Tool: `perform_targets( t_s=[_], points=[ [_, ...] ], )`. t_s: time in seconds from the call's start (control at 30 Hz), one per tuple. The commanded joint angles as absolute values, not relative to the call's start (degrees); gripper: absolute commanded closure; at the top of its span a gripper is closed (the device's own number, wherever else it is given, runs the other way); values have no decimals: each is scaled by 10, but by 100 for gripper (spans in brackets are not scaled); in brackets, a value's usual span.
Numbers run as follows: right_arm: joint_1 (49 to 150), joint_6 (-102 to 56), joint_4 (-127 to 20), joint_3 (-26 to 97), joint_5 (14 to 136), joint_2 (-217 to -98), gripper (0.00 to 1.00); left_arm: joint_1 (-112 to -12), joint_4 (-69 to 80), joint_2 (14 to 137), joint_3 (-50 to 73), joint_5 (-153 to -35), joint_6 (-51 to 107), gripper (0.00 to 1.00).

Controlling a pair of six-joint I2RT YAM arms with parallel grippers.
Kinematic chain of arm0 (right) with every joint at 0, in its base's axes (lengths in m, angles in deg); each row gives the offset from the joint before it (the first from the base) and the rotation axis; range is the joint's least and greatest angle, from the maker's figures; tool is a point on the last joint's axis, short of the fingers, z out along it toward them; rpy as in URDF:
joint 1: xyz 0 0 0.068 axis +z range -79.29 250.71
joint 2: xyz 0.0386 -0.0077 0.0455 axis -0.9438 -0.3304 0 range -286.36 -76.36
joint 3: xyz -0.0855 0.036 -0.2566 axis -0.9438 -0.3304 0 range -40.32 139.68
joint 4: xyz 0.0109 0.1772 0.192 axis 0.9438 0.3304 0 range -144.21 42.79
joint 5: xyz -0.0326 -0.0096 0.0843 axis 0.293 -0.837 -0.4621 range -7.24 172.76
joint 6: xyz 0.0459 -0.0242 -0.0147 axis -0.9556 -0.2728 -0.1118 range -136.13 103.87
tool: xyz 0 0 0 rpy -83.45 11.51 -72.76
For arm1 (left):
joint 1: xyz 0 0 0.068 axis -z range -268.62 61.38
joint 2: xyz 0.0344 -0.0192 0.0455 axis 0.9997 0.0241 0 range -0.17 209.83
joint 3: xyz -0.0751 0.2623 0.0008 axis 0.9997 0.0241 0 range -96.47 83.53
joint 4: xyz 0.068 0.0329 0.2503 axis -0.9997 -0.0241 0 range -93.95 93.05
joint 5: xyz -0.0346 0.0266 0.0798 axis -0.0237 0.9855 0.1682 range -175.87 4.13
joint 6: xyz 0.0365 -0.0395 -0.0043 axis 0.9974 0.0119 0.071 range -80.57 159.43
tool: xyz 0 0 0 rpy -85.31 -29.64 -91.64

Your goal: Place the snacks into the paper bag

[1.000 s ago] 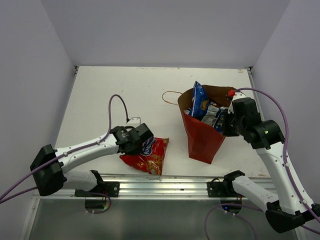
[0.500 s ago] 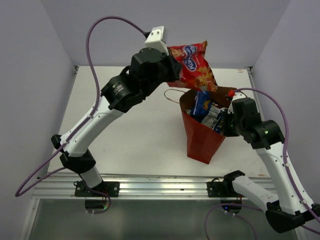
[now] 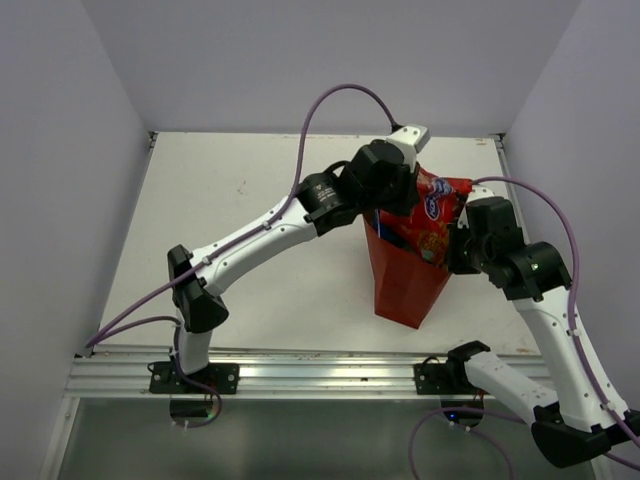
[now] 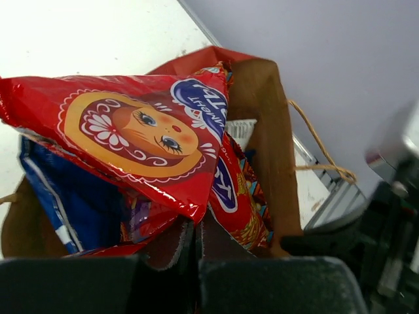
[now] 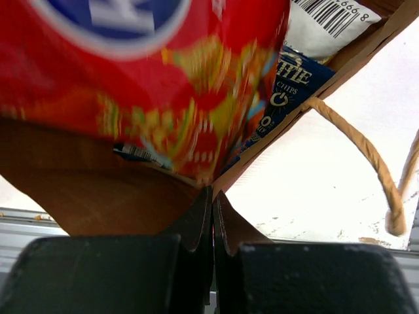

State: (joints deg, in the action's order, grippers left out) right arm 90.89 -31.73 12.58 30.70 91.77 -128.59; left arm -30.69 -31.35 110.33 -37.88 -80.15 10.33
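Observation:
The reddish-brown paper bag (image 3: 405,275) stands upright at the right of the table. My left gripper (image 3: 398,200) is shut on the red cookie pack (image 3: 432,215) and holds it in the bag's mouth; it also shows in the left wrist view (image 4: 137,140). A blue-and-white pack (image 4: 65,209) lies under it inside the bag. My right gripper (image 3: 455,250) is shut on the bag's right rim (image 5: 288,124). In the right wrist view the red pack (image 5: 131,85) fills the opening, with a blue chip pack (image 5: 281,91) and a white packet (image 5: 327,26) behind it.
A twine handle (image 5: 373,163) hangs outside the bag over the white table (image 3: 240,220). The other handle (image 3: 343,190) sticks out over the table left of the bag. Lilac walls enclose the table on three sides. A metal rail (image 3: 320,365) runs along the near edge.
My left arm has lowered the red cookie pack from above the bag down into its mouth. The right gripper has kept its hold on the rim.

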Motion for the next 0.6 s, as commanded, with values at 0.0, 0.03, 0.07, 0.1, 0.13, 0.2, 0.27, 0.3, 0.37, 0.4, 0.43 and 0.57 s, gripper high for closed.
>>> perform_targets(
  t_s=[0.0,0.03,0.07,0.1,0.13,0.2,0.27,0.3,0.37,0.4,0.43,0.57],
  points=[
    [910,-312,124,327,921,-1281,100,-275,-280,1048,-385,-850,160,100],
    [910,-313,124,327,922,-1282,100,-271,-292,1049,-386,-856,172,100],
    [910,-313,124,327,922,-1283,100,-266,-304,1050,-388,-872,177,100],
    [910,-313,124,327,922,-1282,100,-264,-330,1056,-392,-880,182,100],
    [910,-314,124,326,922,-1282,100,-263,-345,1060,-395,-884,189,100],
    [910,-314,124,329,922,-1283,100,-258,-383,1078,-401,-890,196,100],
    [910,-315,125,330,922,-1284,100,-252,-398,1089,-397,-887,205,100],
    [910,-316,125,329,922,-1283,100,-250,-394,1093,-380,-883,209,100],
    [910,-318,125,329,922,-1283,100,-244,-377,1092,-360,-865,211,100],
    [910,-318,127,330,923,-1282,100,-243,-354,1086,-353,-861,211,100],
    [910,-319,128,330,924,-1281,100,-243,-341,1084,-343,-851,211,84],
    [911,-321,130,331,926,-1279,100,-243,-285,1079,-384,-794,216,12]
  ],
)
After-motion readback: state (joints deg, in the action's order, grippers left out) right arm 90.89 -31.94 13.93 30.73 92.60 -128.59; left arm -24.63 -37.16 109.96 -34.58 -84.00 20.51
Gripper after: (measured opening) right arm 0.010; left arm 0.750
